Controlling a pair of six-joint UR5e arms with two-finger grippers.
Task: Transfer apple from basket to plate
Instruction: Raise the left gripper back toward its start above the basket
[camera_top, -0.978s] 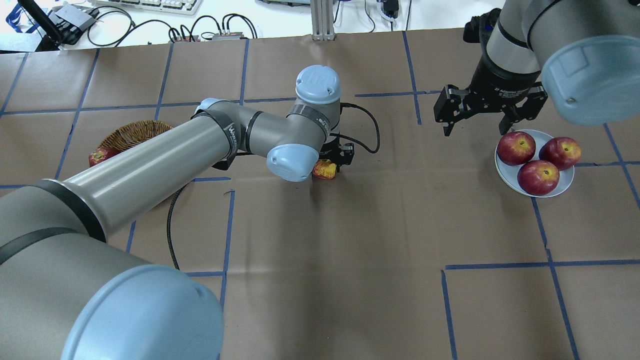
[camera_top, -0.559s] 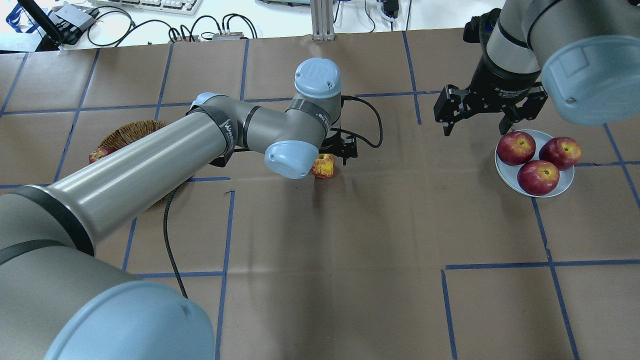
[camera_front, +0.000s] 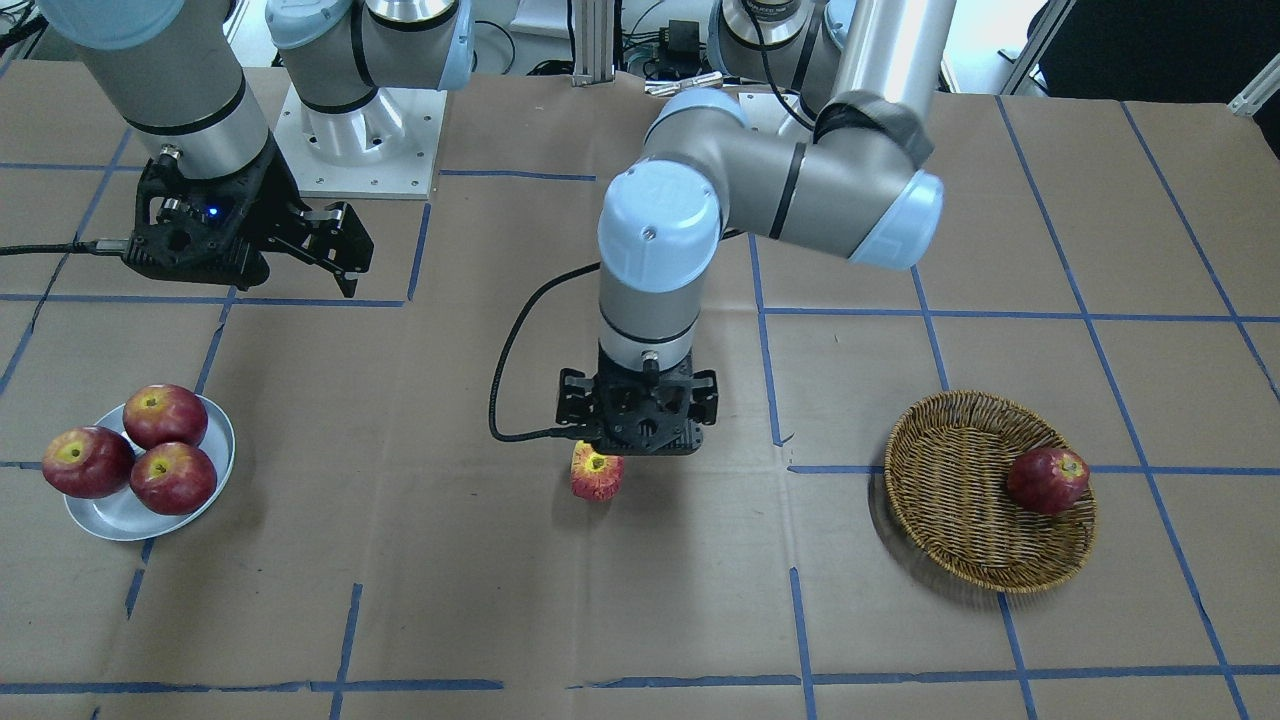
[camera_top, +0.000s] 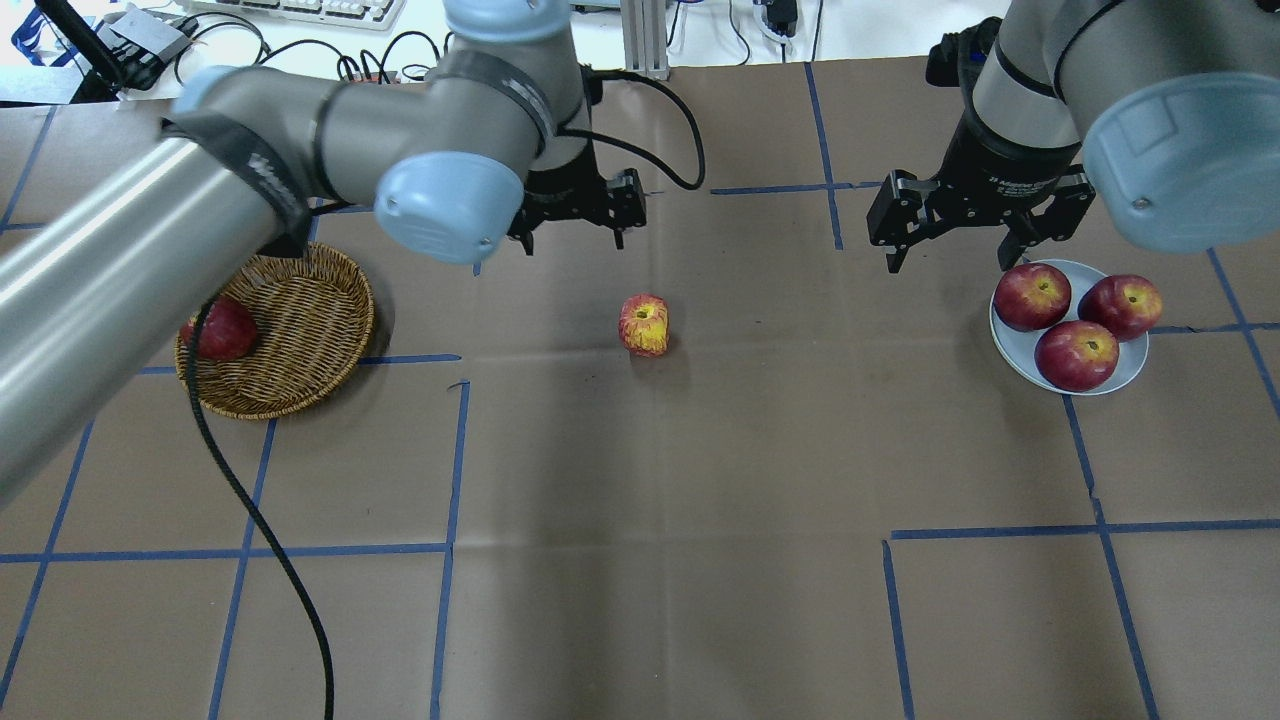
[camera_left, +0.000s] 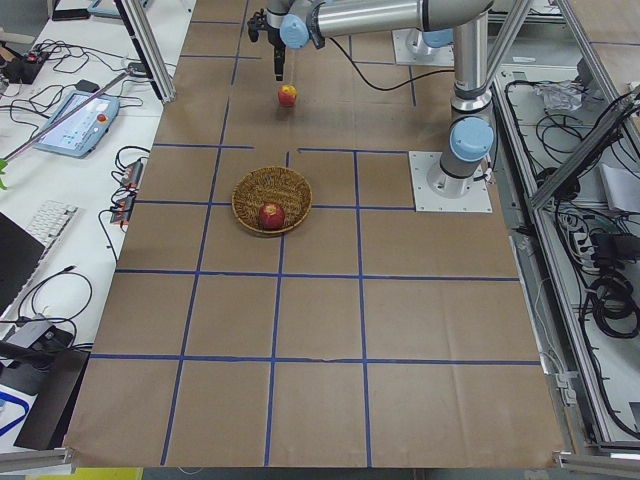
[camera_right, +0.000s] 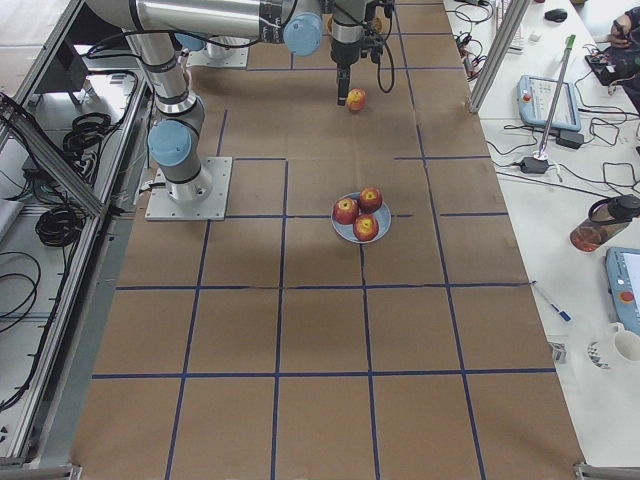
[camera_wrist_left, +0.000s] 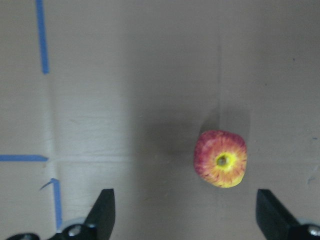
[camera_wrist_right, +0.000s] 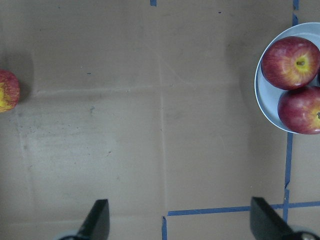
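The pinkish-red, yellow-streaked apple (camera_top: 645, 325) stands stem hollow up on the brown table, between the basket and the plate, and nothing holds it. It also shows in the front view (camera_front: 597, 472) and the left wrist view (camera_wrist_left: 221, 159). My left gripper (camera_top: 573, 240) is open and empty above the table, just beyond the apple. The wicker basket (camera_top: 310, 330) sits at the left. The white plate (camera_top: 1005, 342) sits at the right. My right gripper (camera_top: 948, 255) is open and empty, hovering beside the plate's far left rim.
One dark red apple (camera_top: 225, 330) lies in the basket. Three dark red apples (camera_top: 1076, 355) fill the plate. The left arm's black cable (camera_top: 260, 520) trails over the table's left half. Blue tape lines cross the brown paper.
My left gripper was low around the apple. It has since risen and drawn back toward the far side, leaving the apple on the table. The right arm has not moved.
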